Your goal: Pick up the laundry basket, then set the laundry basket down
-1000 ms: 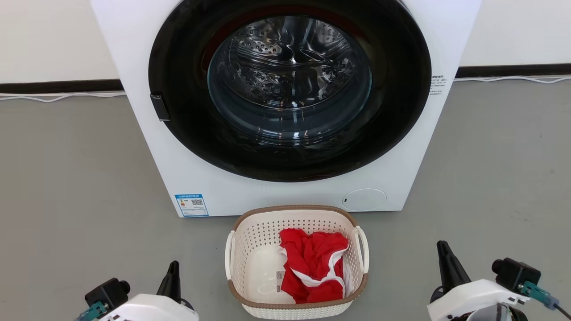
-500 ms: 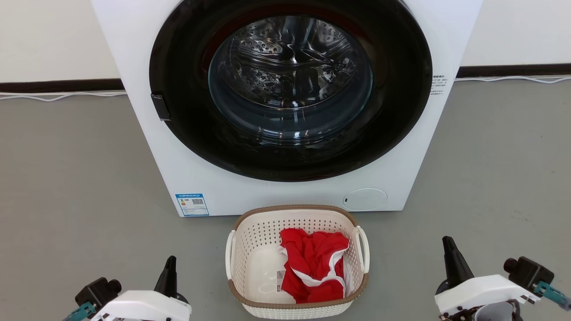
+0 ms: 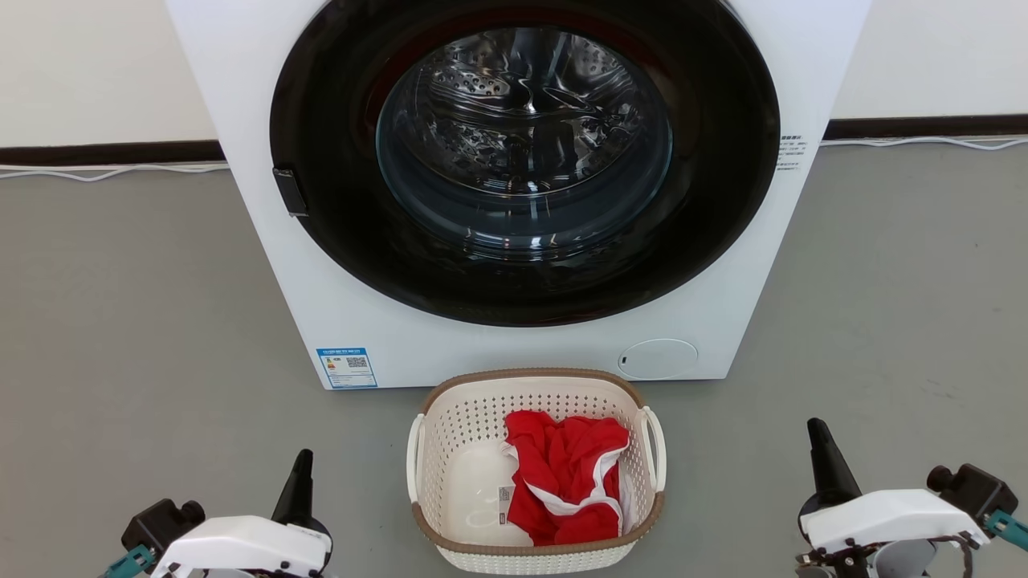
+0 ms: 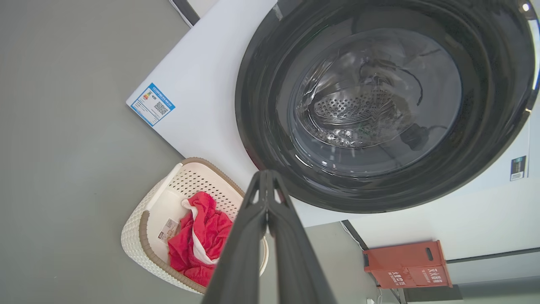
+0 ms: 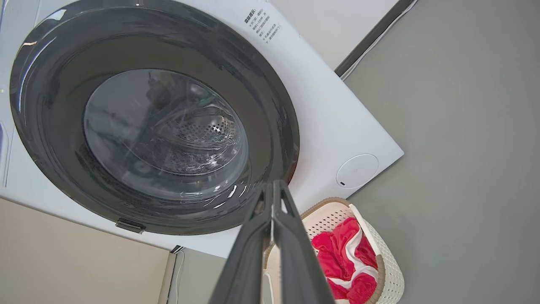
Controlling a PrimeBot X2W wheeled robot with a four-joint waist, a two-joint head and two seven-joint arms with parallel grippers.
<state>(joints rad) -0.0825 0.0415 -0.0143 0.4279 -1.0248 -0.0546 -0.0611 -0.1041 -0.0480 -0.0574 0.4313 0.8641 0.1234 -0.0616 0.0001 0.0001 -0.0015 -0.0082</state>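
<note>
Left claw [image 3: 303, 456], long dark fingers [image 3: 295, 498] pressed together, empty, low at left. Right claw [image 3: 817, 425] likewise together, empty, low at right. Small cream-white perforated plastic laundry basket [image 3: 466, 425], brown woven-look rim, sits on grey floor [image 3: 120, 337] between them, apart from both, just before white front-loading washing machine [image 3: 241, 120]; crumpled red garment [image 3: 562, 474] inside.
</note>
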